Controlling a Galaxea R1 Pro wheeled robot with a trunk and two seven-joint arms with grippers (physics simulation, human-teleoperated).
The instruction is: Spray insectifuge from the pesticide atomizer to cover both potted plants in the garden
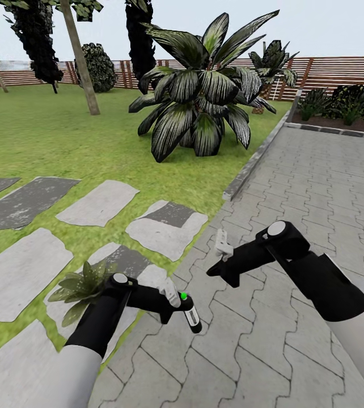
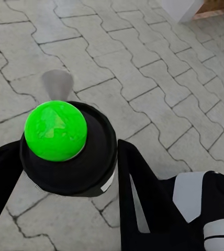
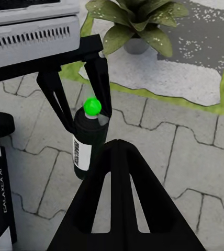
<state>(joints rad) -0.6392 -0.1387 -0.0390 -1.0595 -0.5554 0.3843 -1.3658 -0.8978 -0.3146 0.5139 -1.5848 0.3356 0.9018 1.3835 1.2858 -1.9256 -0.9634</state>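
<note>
Left hand [image 1: 173, 297] grasping pesticide atomizer [image 1: 190, 311] — green button top; potted plant [image 1: 83, 286] beside; right hand [image 1: 223, 245] state unclear.

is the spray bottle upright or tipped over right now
Roughly upright, slightly tilted. The pesticide atomizer is clamped in the left gripper above the paving, green button top upward, label on its side.

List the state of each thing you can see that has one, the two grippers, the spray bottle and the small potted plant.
Left gripper: shut on the pesticide atomizer.
Right gripper: cannot tell open or shut, holding nothing.
Pesticide atomizer: held off the paving, tilted, button top green.
Potted plant: upright on one of the stepping stones.
</note>
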